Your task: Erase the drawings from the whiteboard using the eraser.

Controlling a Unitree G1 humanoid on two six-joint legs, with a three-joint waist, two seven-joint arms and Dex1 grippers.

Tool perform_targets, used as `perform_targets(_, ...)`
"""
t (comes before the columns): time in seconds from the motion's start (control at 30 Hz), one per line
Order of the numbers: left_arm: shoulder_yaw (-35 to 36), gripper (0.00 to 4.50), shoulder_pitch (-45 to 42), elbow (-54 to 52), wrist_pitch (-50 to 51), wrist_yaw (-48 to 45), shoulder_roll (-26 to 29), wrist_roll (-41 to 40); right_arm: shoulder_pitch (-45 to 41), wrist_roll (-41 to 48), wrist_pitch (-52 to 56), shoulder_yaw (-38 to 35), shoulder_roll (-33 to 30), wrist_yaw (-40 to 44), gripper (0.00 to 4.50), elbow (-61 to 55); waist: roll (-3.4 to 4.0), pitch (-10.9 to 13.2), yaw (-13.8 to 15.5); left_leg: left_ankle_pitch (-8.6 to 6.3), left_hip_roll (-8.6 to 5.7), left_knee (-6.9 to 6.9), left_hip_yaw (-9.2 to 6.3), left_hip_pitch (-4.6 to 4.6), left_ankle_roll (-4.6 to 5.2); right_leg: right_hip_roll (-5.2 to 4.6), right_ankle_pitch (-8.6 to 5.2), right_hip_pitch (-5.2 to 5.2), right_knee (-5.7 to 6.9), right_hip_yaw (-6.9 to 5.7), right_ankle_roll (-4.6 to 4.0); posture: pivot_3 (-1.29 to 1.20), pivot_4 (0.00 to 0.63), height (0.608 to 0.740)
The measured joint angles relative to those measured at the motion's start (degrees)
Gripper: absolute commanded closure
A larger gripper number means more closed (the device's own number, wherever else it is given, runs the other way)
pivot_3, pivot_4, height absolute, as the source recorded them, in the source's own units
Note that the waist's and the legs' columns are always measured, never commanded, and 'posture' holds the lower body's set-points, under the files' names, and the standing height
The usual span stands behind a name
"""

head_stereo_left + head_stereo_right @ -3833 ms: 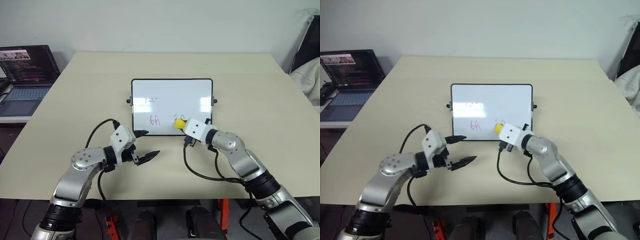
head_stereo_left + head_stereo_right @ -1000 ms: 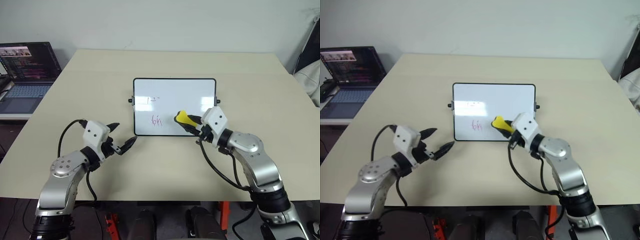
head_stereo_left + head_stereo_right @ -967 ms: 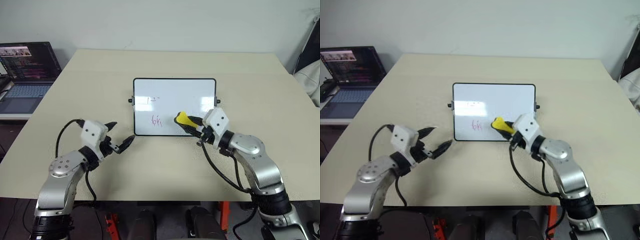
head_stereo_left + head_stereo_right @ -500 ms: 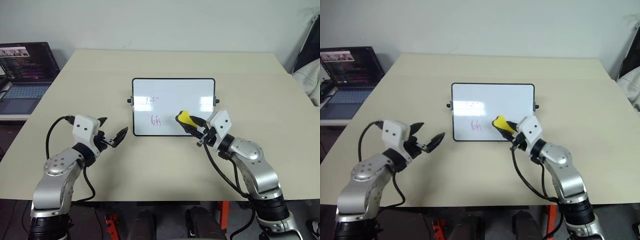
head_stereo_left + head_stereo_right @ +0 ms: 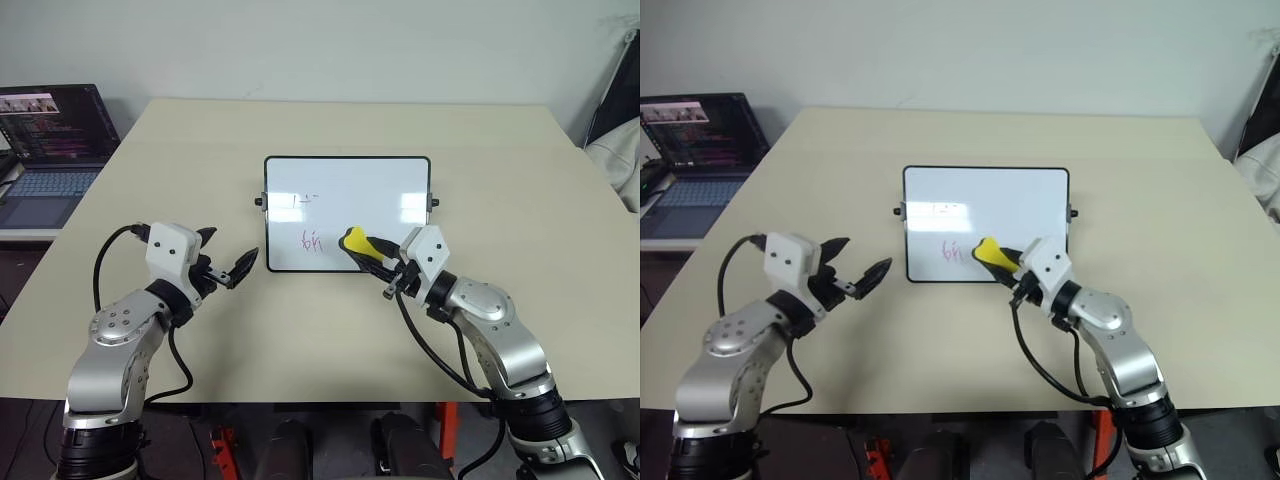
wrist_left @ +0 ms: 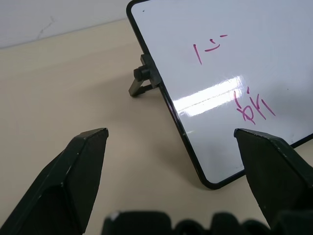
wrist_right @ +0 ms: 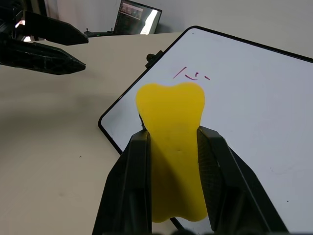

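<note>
The whiteboard [image 5: 347,213] lies mid-table, black-framed, with knobs on both short sides. Red drawings remain on its left half: faint strokes in an upper row [image 5: 305,199] and a scribble lower down [image 5: 313,241]. My right gripper [image 5: 372,258] is shut on the yellow eraser [image 5: 355,240], which sticks out over the board's lower part just right of the lower scribble; whether it touches the board I cannot tell. In the right wrist view the eraser [image 7: 171,147] sits squeezed between both fingers. My left gripper [image 5: 225,252] hangs open and holding nothing left of the board's lower left corner, apart from it.
An open laptop [image 5: 50,135] stands on a lower surface off the table's left side. Something dark and white [image 5: 615,130] sits beyond the right edge. Cables trail from both wrists over the near part of the table [image 5: 320,330].
My left gripper has drawn back to the left from the board's lower left corner. The right gripper has carried the eraser a little left, nearer the lower scribble. The lower right marks are gone.
</note>
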Motion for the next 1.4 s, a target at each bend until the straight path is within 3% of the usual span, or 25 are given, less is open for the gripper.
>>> perform_targets(0.37,-1.8,0.00,-0.1,0.2,0.2,-1.8,0.6,0.2,0.4,-0.4,0.2,2.7,-3.6,1.7,3.53,0.0,0.00,0.0,0.0,0.00,0.01,0.01,0.01,0.01,0.00,0.01,0.00,0.00,0.02,0.00,0.00,0.00,0.150,0.740)
perform_targets(0.53,-3.2,0.00,-2.0,1.7,0.1,-2.6,0.7,0.5,-4.2,-2.7,0.2,4.9,-1.4,0.4,3.53,3.4,0.00,0.0,-0.2,0.01,0.01,0.08,0.05,0.03,0.00,0.05,0.02,0.00,0.07,0.02,0.01,0.00,0.150,0.740)
perform_targets(0.7,-3.9,0.00,-3.3,3.3,-0.3,-3.2,1.0,1.2,-16.9,-9.0,-2.5,7.0,1.8,-3.0,3.53,14.6,-0.01,0.0,-0.2,0.01,-0.01,0.10,0.09,0.04,0.00,0.07,0.04,0.00,0.12,-0.01,-0.01,0.00,0.150,0.740)
perform_targets(1.07,-5.6,0.00,-5.7,7.8,-2.7,-5.1,2.1,3.2,-45.8,-21.9,-18.7,13.1,11.4,-9.7,3.53,58.8,0.00,0.0,-0.3,0.00,-0.04,0.09,0.15,-0.08,-0.03,-0.01,0.04,-0.32,0.42,0.11,-0.05,0.00,0.150,0.740)
perform_targets(1.17,-5.8,0.00,-5.5,7.9,-3.0,-5.1,2.1,3.6,-49.3,-24.1,-22.1,14.4,12.4,-9.4,3.53,65.5,0.00,0.0,-0.3,0.00,-0.04,0.09,0.12,-0.06,-0.02,-0.01,0.04,-0.32,0.48,0.09,-0.06,0.00,0.150,0.740)
perform_targets(1.4,-5.8,0.00,-5.2,7.9,-3.5,-5.0,2.0,4.0,-52.4,-29.0,-27.8,19.8,12.9,-0.2,3.53,72.1,0.00,0.0,-0.5,0.00,-0.06,0.12,0.15,0.49,-0.01,0.01,0.03,0.03,0.77,0.13,-0.06,0.00,0.150,0.740)
